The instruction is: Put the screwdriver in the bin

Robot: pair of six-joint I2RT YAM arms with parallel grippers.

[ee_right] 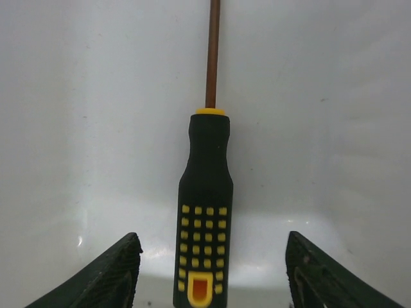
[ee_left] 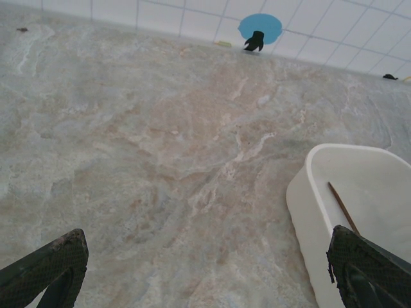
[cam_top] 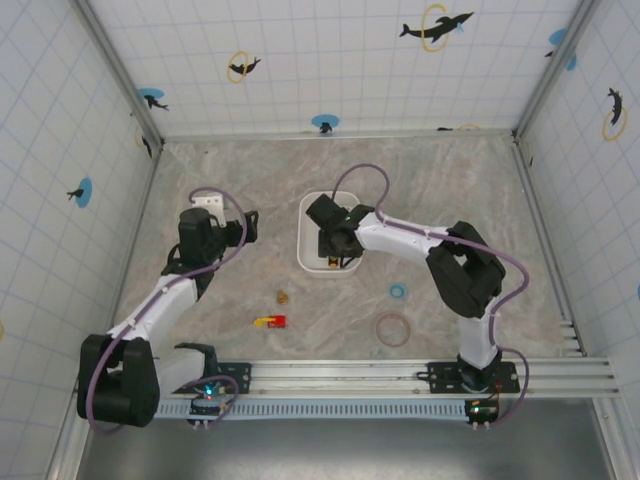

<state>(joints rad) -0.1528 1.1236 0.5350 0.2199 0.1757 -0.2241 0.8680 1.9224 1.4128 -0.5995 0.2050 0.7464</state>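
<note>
The screwdriver [ee_right: 205, 212], with a black handle dotted yellow and a thin shaft, lies flat on the floor of the white bin [ee_right: 96, 128]. My right gripper [ee_right: 212, 269] hangs open over it; the fingers [ee_right: 109, 273] stand well clear on either side of the handle. From above, the right gripper [cam_top: 335, 245] is over the bin [cam_top: 308, 240], and the handle end [cam_top: 333, 263] peeks out below it. My left gripper [ee_left: 205, 269] is open over bare table left of the bin [ee_left: 359, 186], where the shaft [ee_left: 341, 206] shows inside.
A small red-and-yellow object [cam_top: 270, 321], a brown bit [cam_top: 283, 296], a blue ring [cam_top: 398, 291] and a larger brown ring [cam_top: 393, 328] lie near the front. A white block [cam_top: 207, 203] sits by the left arm. Tiled walls enclose the table.
</note>
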